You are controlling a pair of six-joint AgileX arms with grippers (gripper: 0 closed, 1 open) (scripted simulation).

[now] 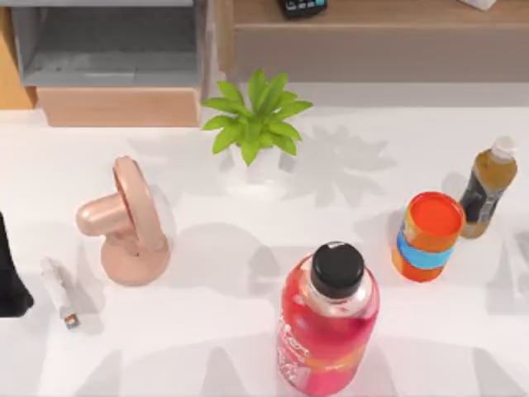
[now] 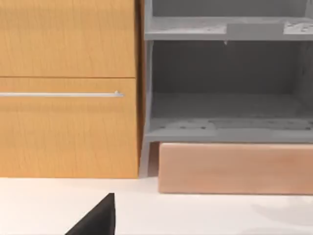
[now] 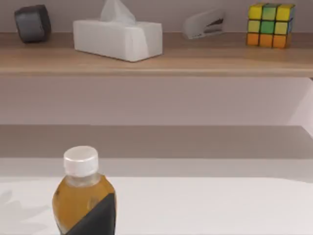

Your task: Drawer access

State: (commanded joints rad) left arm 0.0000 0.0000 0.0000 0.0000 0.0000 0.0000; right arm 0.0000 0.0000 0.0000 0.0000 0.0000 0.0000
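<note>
The drawer (image 2: 68, 132) shows in the left wrist view as an orange-tan wood front with a thin silver handle (image 2: 58, 94) across it; it sits flush with the panel above. A sliver of that orange-tan wood (image 1: 10, 74) lies at the top view's far left edge. My left gripper (image 2: 95, 223) is a dark shape low in its wrist view, short of the cabinet, and my left arm (image 1: 11, 277) stands at the table's left edge. My right gripper (image 3: 95, 220) hangs near an amber bottle (image 3: 80, 196).
An open grey shelf unit with a pale peach base stands at the back left. On the table stand a potted plant (image 1: 256, 116), a pink fan (image 1: 128, 219), a white stick (image 1: 59, 291), a red bottle (image 1: 329, 318), an orange can (image 1: 428, 236) and the amber bottle (image 1: 488, 186).
</note>
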